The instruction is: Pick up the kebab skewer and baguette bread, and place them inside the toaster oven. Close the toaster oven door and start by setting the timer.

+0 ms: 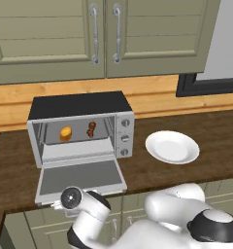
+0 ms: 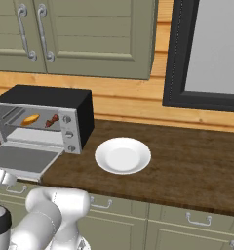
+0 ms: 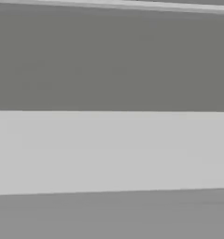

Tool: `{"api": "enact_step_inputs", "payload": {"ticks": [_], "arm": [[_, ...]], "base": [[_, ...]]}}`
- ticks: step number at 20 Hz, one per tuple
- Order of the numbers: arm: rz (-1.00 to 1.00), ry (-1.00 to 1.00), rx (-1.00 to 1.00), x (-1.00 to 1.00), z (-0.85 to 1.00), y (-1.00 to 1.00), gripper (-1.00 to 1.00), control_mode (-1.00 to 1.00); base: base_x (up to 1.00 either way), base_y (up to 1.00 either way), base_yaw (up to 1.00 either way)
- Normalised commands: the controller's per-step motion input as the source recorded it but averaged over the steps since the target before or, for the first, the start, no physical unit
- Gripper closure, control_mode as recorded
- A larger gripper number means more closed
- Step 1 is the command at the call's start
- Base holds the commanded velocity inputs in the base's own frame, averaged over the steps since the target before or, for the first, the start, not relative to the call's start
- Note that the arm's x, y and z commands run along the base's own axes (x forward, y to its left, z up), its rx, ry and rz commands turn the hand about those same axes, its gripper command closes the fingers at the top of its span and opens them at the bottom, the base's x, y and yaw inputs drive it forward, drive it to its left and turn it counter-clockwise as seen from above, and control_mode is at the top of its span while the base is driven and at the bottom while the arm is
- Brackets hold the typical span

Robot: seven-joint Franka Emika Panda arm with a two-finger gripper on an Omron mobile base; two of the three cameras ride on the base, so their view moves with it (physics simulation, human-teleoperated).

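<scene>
The toaster oven [image 1: 79, 106] [image 2: 46, 95] stands on the counter with its door [image 1: 82, 179] [image 2: 21, 158] folded down flat toward me. On the rack inside lie the golden baguette bread [image 1: 65, 132] [image 2: 30, 119] at the left and the dark red kebab skewer [image 1: 91, 129] [image 2: 52, 120] to its right. My gripper [image 1: 71, 198] sits low at the door's front edge, near its left half, fingers hidden under that edge. The hand view is pressed close to a grey surface crossed by a pale silver band [image 3: 112, 151]. Nothing is held.
A white plate [image 1: 172, 147] [image 2: 123, 155] lies bare on the dark wooden counter right of the oven. Three knobs [image 1: 124, 138] run down the oven's right side. Wall cabinets hang above, and a dark-framed window is at the right.
</scene>
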Motion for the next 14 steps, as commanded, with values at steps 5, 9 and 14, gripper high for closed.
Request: {"api": "enact_step_inputs", "payload": {"ticks": [5, 9, 14], "arm": [[0.01, -0.04, 0.01, 0.89, 0.62, -0.13, -1.00, -1.00], [0.00, -0.02, 0.01, 0.93, 0.70, -0.13, -1.00, -1.00], [0.00, -0.01, 0.01, 0.96, 0.79, -0.11, -1.00, -1.00]], "base": [[0.00, 0.00, 0.00], [0.00, 0.00, 0.00], [0.00, 0.00, 0.00]]}}
